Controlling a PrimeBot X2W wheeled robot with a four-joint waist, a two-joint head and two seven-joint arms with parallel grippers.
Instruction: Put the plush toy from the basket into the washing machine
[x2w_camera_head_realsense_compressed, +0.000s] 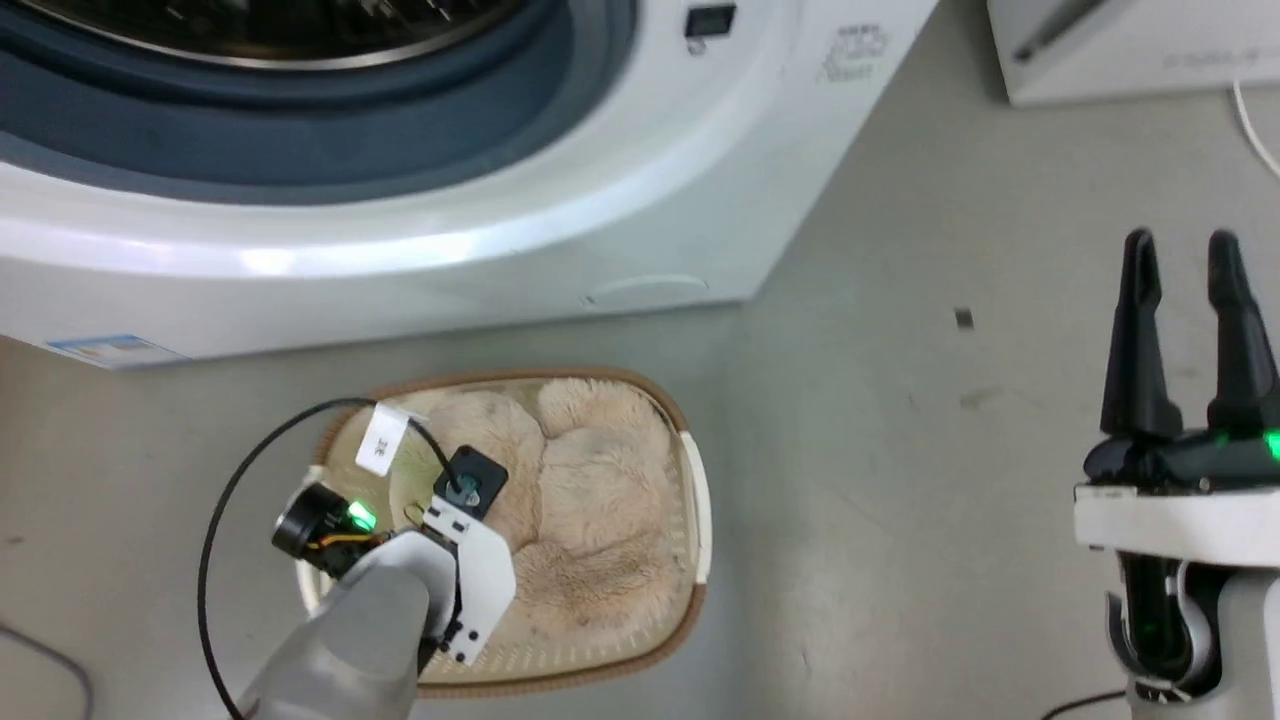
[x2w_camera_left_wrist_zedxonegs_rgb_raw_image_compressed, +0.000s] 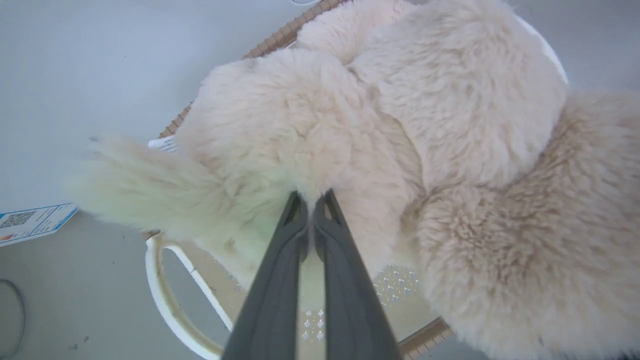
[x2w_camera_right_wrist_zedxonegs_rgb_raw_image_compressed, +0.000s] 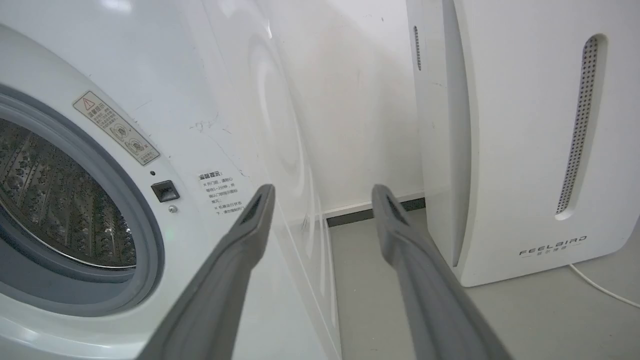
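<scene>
The cream-beige plush toy (x2w_camera_head_realsense_compressed: 590, 490) fills the oval basket (x2w_camera_head_realsense_compressed: 700, 500) on the floor in front of the washing machine (x2w_camera_head_realsense_compressed: 650, 180). My left wrist hangs over the basket's left end. In the left wrist view my left gripper (x2w_camera_left_wrist_zedxonegs_rgb_raw_image_compressed: 312, 197) is shut on a tuft of the plush toy (x2w_camera_left_wrist_zedxonegs_rgb_raw_image_compressed: 400, 125), with the fingertips sunk in the fur above the basket's white handle (x2w_camera_left_wrist_zedxonegs_rgb_raw_image_compressed: 160, 285). My right gripper (x2w_camera_head_realsense_compressed: 1180, 250) stands open and empty at the far right, away from the basket. Seen from the right wrist, the right gripper (x2w_camera_right_wrist_zedxonegs_rgb_raw_image_compressed: 322, 192) faces the washing machine's side (x2w_camera_right_wrist_zedxonegs_rgb_raw_image_compressed: 240, 100), and the steel drum (x2w_camera_right_wrist_zedxonegs_rgb_raw_image_compressed: 55, 200) shows through the open doorway.
The white FEELBIRD appliance (x2w_camera_right_wrist_zedxonegs_rgb_raw_image_compressed: 525, 125) stands right of the washer, with a narrow floor gap between them, and a white cable (x2w_camera_right_wrist_zedxonegs_rgb_raw_image_compressed: 600, 287) trails from it. A paper label (x2w_camera_head_realsense_compressed: 382, 440) hangs on my left gripper's cable, above the basket. Bare grey floor (x2w_camera_head_realsense_compressed: 900, 450) lies between the basket and my right arm.
</scene>
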